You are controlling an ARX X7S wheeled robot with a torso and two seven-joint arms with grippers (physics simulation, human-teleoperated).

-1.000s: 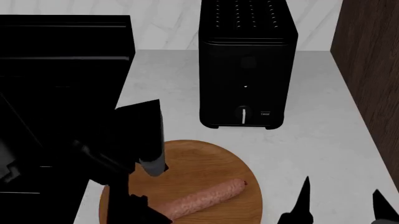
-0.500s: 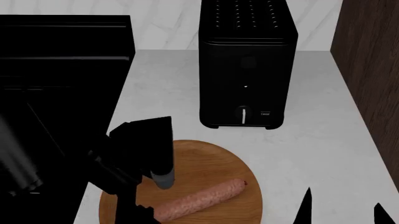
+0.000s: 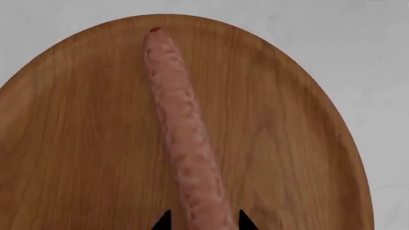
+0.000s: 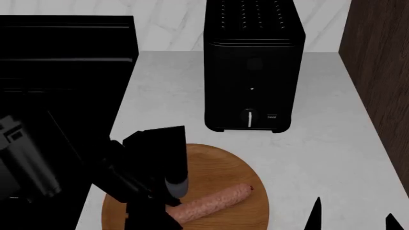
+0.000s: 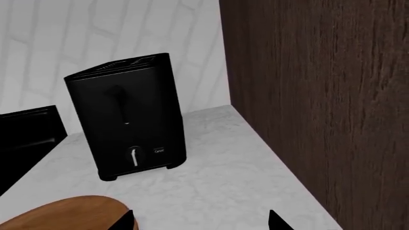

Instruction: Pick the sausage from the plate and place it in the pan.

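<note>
1. While sausage (image 3: pixel 185 143) lies flat on plate (image 3: pixel 76 158), nothing lifted yet; grasp, carry and placing in pan all left.
2. Left gripper (image 3: pixel 203 221): jaws open, narrowly straddling sausage's near end, apparently not clamped.
3. Only visible from left wrist: that straddle. Head view hides it behind arm.
4. Right gripper (image 5: pixel 199 220): jaws wide, holding nothing, well apart. Pan unseen anywhere.

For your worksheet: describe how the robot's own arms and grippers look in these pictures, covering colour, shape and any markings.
The left arm is matt black and blocky, with angular housings and a small grey cylindrical part near the wrist. The left gripper and right gripper show only as black, pointed fingertips. No cables or markings can be made out.
</note>
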